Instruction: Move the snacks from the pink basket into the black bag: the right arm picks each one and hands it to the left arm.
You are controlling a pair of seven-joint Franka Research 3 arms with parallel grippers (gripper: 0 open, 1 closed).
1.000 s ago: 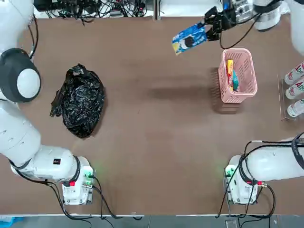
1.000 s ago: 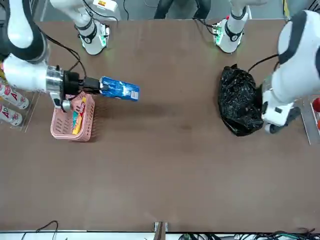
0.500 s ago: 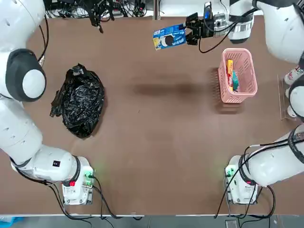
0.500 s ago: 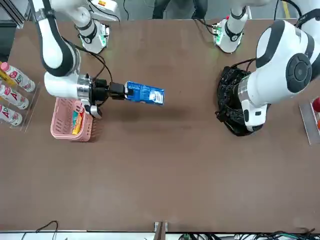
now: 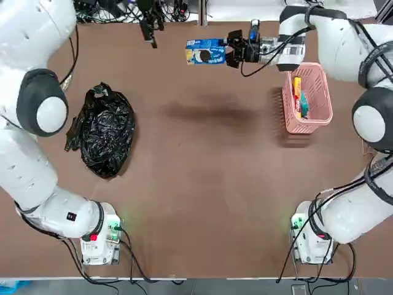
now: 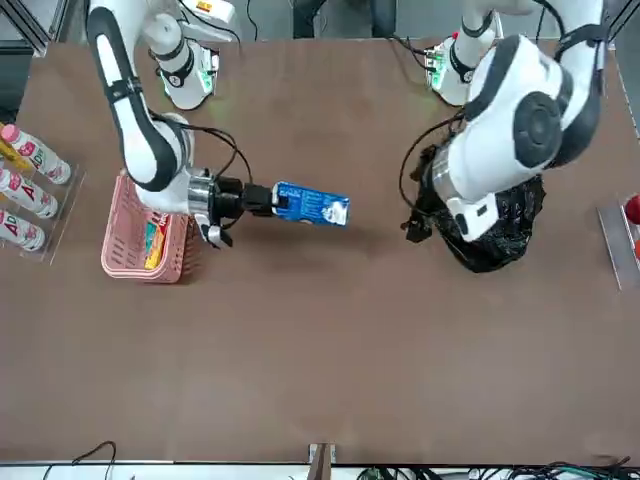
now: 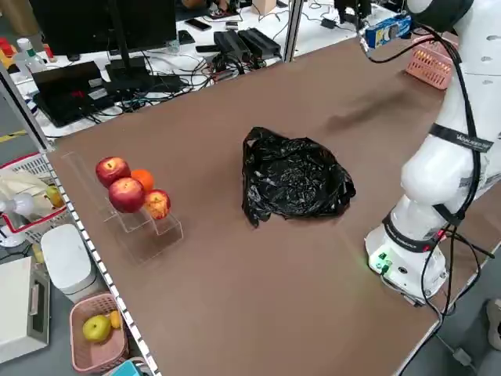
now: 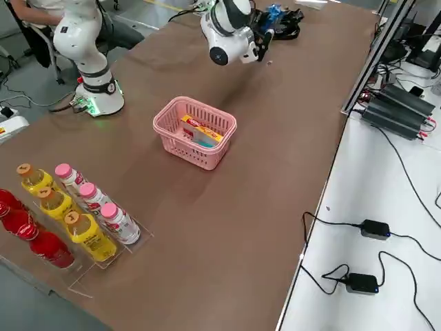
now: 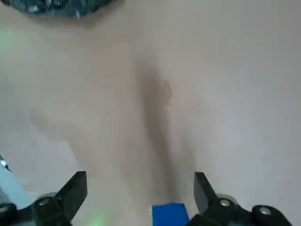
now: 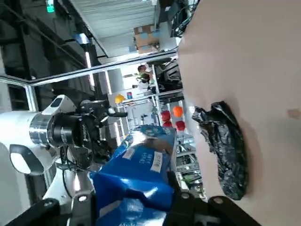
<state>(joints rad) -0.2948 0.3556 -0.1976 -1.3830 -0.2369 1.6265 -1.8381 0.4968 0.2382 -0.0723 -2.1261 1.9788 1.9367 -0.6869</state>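
Note:
My right gripper (image 5: 228, 50) is shut on the blue snack (image 5: 205, 51) and holds it level above the far middle of the table; it shows too as the blue snack (image 6: 312, 204) and close up (image 10: 136, 188). The left gripper (image 5: 150, 34) hangs open a short way to the packet's left, apart from it, and the packet's edge (image 9: 169, 215) shows low between its fingers (image 9: 77, 186). The pink basket (image 5: 325, 92) at the far right holds the yellow snack (image 5: 297, 87) and the teal snack (image 5: 303, 106). The black bag (image 5: 101, 132) lies crumpled at the left.
White and coloured bottles (image 8: 69, 214) stand in a clear rack beyond the basket at the right edge. Round fruits (image 7: 129, 188) sit in a rack past the bag on the left. Cables (image 5: 123, 9) crowd the far edge.
The right gripper has carried the blue snack leftward, away from the basket. The left arm has swung in, bringing its open gripper near the packet.

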